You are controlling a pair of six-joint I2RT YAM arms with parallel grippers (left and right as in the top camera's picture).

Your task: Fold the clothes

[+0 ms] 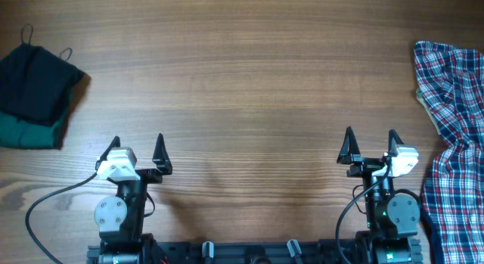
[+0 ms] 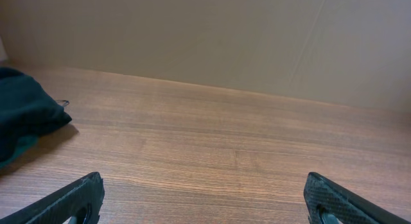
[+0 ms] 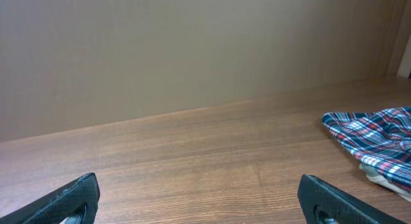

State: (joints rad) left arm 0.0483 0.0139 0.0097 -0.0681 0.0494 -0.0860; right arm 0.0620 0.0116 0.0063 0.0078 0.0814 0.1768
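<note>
The clothes lie in two places. A folded stack sits at the far left edge: a black garment [image 1: 32, 82] with thin straps on top of a dark green one [image 1: 26, 132]; the left wrist view shows it as a dark heap [image 2: 26, 112]. A red-blue-white plaid shirt [image 1: 454, 143] lies crumpled along the right edge, its corner showing in the right wrist view [image 3: 376, 137]. My left gripper [image 1: 137, 148] stands open near the front edge, well right of the stack. My right gripper [image 1: 370, 144] is open too, just left of the plaid shirt. Nothing is between either pair of fingers.
Bare wooden table [image 1: 242, 82] stretches between the two piles. The arm bases and a black rail [image 1: 249, 253] sit at the front edge. A plain beige wall [image 3: 192, 51] rises behind the table's far edge.
</note>
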